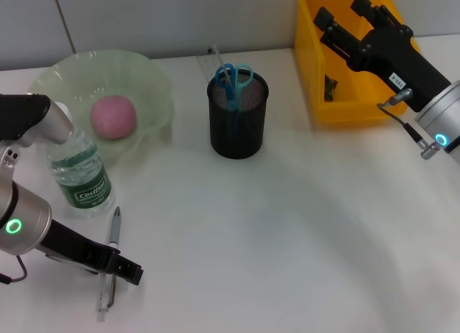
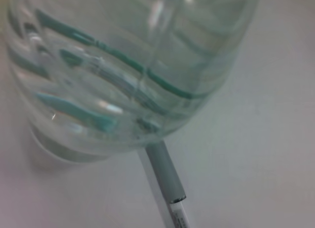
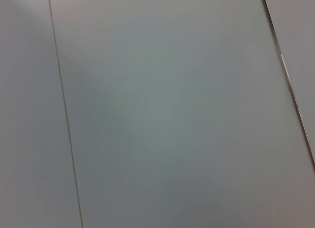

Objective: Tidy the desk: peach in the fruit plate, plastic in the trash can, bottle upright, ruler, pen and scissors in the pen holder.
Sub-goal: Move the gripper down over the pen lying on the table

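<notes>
Pen (image 1: 113, 236) flat on desk just beside upright bottle (image 1: 80, 169), long axis running from bottle toward robot. Left gripper (image 1: 115, 265) low over it, far nearer than right gripper (image 1: 343, 22), open above trash can (image 1: 310, 74). Left fingers: closure unclear, possibly already touching pen.

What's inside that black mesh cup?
The pen holder holds blue-handled scissors and a clear ruler poking out. Their lower ends are hidden by the mesh.
</notes>
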Controlling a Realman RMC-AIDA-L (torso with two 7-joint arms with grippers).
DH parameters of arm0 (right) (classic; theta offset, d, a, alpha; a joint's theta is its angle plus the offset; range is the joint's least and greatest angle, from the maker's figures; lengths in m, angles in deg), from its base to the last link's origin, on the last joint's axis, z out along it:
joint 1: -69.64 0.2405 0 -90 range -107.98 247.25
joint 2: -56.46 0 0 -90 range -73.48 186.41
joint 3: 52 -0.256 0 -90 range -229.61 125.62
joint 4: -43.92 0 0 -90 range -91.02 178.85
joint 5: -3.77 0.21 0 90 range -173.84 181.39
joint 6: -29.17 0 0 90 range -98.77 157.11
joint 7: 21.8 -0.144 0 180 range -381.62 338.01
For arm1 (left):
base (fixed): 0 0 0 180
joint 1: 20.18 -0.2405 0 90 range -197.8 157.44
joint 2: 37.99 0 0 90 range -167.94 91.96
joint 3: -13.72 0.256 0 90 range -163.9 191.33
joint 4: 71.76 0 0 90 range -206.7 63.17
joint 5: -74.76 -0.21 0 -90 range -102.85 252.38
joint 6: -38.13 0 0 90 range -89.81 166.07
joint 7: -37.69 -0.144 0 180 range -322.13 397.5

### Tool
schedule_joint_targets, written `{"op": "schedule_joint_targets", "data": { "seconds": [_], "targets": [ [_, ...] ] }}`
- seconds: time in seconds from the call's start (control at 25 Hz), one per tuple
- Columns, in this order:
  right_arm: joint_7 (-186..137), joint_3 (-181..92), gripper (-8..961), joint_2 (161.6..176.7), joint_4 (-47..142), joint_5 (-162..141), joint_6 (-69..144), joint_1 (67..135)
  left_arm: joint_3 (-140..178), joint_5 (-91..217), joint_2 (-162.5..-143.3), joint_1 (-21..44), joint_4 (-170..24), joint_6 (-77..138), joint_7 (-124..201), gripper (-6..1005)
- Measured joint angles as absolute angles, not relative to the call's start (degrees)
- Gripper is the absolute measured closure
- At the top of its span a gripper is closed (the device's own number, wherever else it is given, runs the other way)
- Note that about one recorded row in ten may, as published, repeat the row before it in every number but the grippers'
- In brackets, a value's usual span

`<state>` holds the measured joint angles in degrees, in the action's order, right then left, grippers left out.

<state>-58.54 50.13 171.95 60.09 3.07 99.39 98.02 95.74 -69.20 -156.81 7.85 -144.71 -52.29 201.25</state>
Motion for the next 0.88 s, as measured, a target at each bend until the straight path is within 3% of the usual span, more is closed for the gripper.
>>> {"op": "schedule_joint_targets", "data": {
  "seconds": [0.32, 0.88],
  "targets": [
    [-58.54, 50.13, 128, 171.95, 60.08, 3.07, 99.39, 97.86, 96.96, -69.37, -156.80, 7.77, -144.45, -51.42, 201.21, 215],
    [-58.76, 50.19, 128, 172.04, 60.08, 3.07, 99.72, 97.75, 97.66, -69.72, -156.62, 7.60, -144.42, -51.07, 200.90, 354]
  ]
}}
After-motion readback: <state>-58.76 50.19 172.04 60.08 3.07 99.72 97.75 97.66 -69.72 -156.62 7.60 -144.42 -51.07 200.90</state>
